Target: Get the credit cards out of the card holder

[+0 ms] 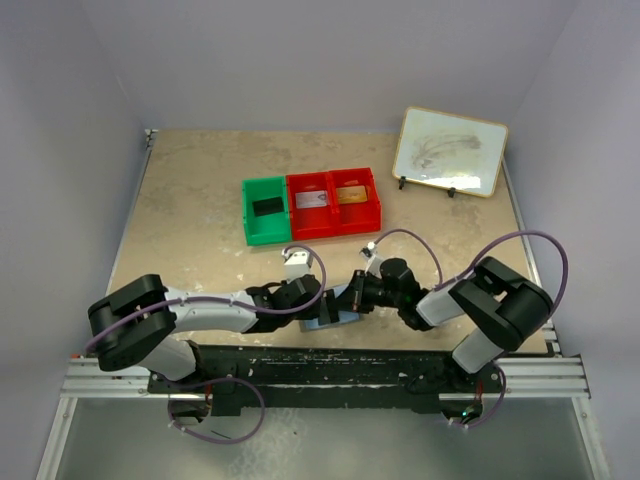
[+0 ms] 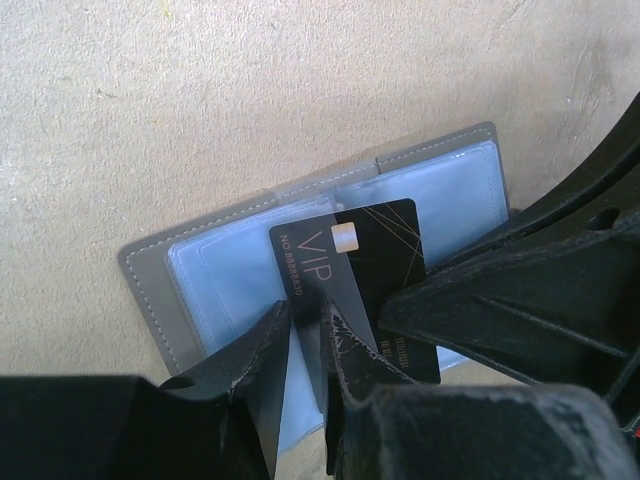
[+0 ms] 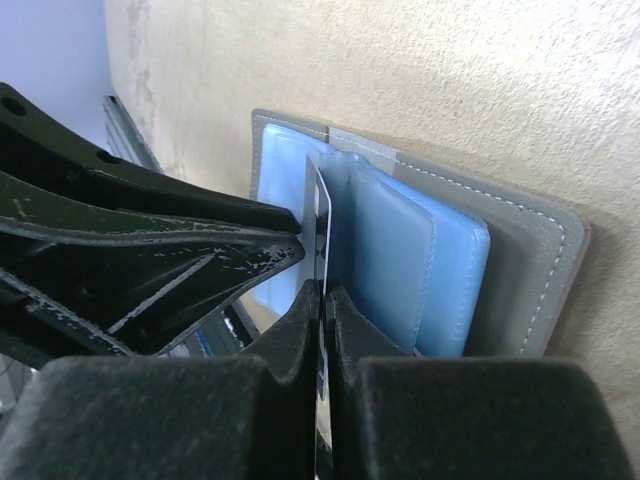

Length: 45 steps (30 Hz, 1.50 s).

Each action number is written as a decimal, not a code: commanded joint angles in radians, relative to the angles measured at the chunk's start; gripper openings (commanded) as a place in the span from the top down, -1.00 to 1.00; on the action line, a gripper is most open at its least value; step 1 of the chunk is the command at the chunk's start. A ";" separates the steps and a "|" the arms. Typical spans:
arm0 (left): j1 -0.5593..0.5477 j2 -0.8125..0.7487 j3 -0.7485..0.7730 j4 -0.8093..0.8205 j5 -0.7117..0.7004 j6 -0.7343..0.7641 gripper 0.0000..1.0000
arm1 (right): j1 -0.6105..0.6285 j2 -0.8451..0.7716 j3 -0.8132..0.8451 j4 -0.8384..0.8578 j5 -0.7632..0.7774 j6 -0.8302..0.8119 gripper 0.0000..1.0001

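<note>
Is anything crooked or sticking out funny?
Yes: the black VIP card sticks out askew from the open card holder at the near edge of the table, pinched in the right gripper, while the left gripper is up against the card. Nothing looks spilled or broken.

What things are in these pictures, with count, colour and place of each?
card holder: one, grey with blue sleeves, open between the grippers
black VIP card: one, black, partly out of the card holder
green bin: one, green, mid table
red bins: two, red, right of the green bin
loose cards: three, dark, silvery, gold, one in each bin
whiteboard: one, white, far right corner
table: one, beige, under everything
left gripper: one, black, up against the black VIP card
right gripper: one, black, shut on the black VIP card
</note>
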 commanded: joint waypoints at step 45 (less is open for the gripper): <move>-0.062 0.059 0.096 -0.150 -0.096 -0.065 0.82 | -0.003 -0.174 0.039 -0.326 0.179 -0.079 1.00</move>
